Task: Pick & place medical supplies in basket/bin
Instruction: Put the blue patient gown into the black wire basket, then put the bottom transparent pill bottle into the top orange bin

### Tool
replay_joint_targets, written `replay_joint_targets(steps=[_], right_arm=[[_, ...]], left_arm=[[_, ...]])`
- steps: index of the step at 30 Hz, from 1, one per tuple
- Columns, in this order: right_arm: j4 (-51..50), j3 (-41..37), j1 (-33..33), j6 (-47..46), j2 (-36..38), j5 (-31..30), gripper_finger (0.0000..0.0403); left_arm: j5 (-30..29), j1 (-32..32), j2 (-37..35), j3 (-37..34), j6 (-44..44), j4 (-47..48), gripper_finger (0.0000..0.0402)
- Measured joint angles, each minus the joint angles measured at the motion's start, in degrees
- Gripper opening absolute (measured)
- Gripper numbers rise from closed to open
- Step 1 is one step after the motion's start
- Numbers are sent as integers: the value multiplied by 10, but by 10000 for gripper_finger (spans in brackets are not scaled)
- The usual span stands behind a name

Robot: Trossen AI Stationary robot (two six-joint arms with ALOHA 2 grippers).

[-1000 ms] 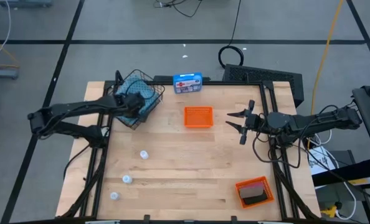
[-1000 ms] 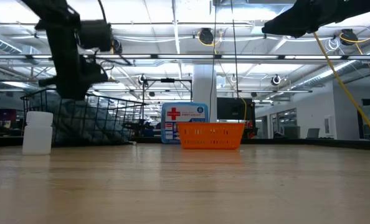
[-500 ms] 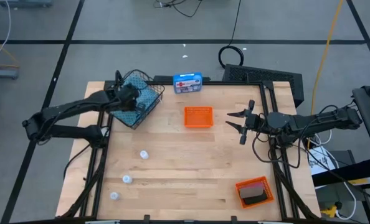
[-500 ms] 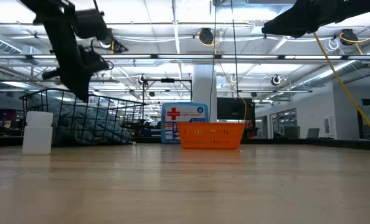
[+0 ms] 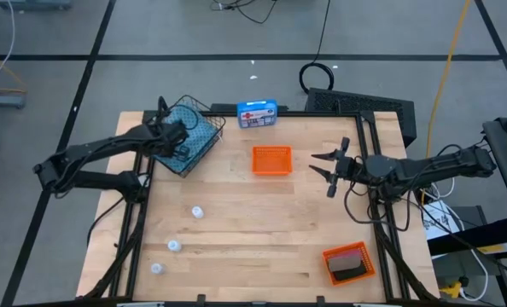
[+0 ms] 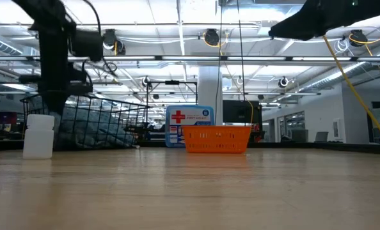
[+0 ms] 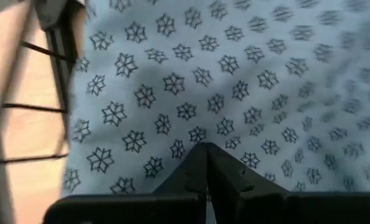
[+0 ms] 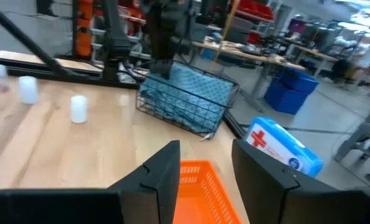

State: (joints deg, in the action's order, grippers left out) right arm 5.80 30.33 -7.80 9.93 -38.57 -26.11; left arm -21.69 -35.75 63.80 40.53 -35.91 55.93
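Teal cloth [image 5: 195, 128] already in the basket [image 5: 209, 143] at tabletop's far-left corner, left end effector [image 5: 173, 138] above it, fingers together; right end effector [image 5: 329, 169] apart, empty, near right edge, apparently waiting.

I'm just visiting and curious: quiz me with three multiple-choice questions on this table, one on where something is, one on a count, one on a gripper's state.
1. Where is the teal patterned cloth?
A. in the wire basket
B. in an orange tray
C. on bare wood

2. How many white vials stand on the table?
A. one
B. three
C. five

3. The left gripper is:
A. shut
B. holding a vial
C. wide open

Answers: 1 A, the cloth fills the basket; 2 B, three stand near the table's left side; 3 A, its fingers meet above the cloth.
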Motion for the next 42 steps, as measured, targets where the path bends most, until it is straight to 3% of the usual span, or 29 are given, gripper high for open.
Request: replay_joint_targets(steps=[5, 9, 19, 24, 27, 32, 38, 42], right_arm=[[55, -27, 0, 19, 0, -54, 134], [66, -32, 0, 19, 0, -55, 134], [68, -32, 0, 17, 0, -54, 134], [68, -32, 0, 18, 0, -54, 134], [68, -32, 0, 19, 0, -54, 134], [68, -32, 0, 19, 0, -54, 134], [68, -32, 0, 19, 0, -54, 134], [68, -32, 0, 19, 0, -54, 134]], left_arm=[[23, -21, 27, -60, 32, -112, 9], [38, -31, 32, -63, 48, -128, 12], [34, -19, -37, 43, 83, -78, 13], [93, 17, -92, 103, 113, -34, 4], [87, 80, -136, 129, 123, -29, 4], [8, 233, -203, 144, 81, -27, 4], [-42, 430, -232, 122, -58, 24, 2], [-65, 551, -218, 80, -163, -8, 3]])
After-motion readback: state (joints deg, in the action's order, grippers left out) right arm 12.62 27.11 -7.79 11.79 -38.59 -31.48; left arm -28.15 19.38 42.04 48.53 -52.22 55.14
